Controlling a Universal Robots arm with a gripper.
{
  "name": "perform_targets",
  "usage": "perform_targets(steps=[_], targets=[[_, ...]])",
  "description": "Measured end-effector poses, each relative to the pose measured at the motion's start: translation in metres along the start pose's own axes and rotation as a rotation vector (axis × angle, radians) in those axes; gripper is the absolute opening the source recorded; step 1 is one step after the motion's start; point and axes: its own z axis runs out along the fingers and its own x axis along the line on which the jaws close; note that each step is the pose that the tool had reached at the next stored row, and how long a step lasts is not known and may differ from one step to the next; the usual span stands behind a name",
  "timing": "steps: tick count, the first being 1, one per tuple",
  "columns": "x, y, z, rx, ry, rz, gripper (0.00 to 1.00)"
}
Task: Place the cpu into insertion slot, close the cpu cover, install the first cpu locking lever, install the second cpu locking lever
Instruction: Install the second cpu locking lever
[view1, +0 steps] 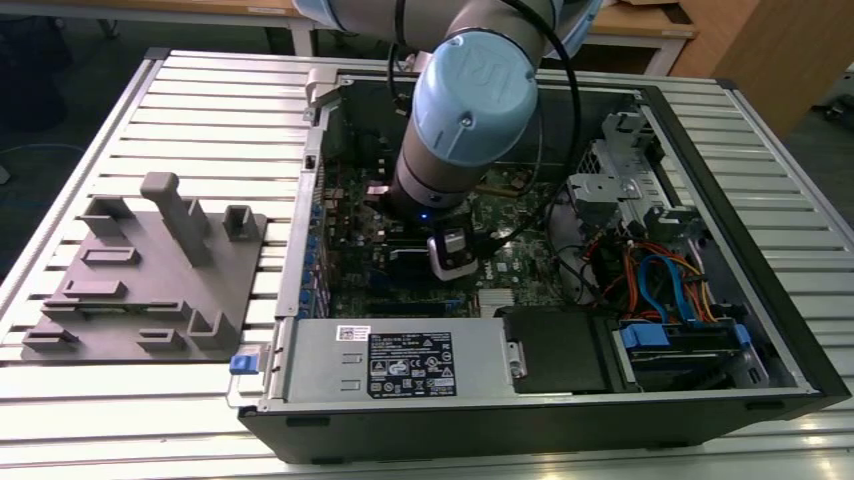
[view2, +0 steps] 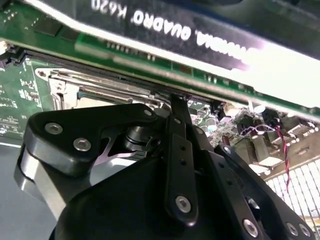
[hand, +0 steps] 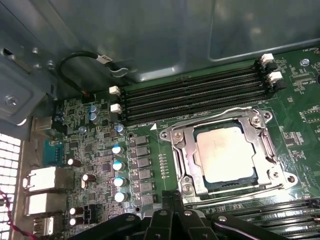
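White slatted table (view1: 200, 90) carries the open black computer case (view1: 747, 400), so the arm reaches in from above. The flat silver-tan square cpu (hand: 227, 152) already sits in the insertion slot, with the metal cpu cover (hand: 182, 155) closed around it. The black gripper (view2: 175, 100) hovers just beside it; its jaws are fully shut.

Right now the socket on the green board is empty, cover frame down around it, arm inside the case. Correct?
Not empty. In the first wrist view the silver-tan square cpu already sits in the black-rimmed insertion slot, the metal cpu cover frame down around it. The arm is inside the case.
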Motion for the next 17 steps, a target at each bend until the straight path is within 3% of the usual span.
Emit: perform_targets(steps=[10, 17], targets=[[0.0007, 0.0007, -0.0021, -0.0006, -0.0023, -0.001, 0.1], [0.0003, -0.0007, 0.0012, -0.0023, -0.014, -0.006, 0.1]])
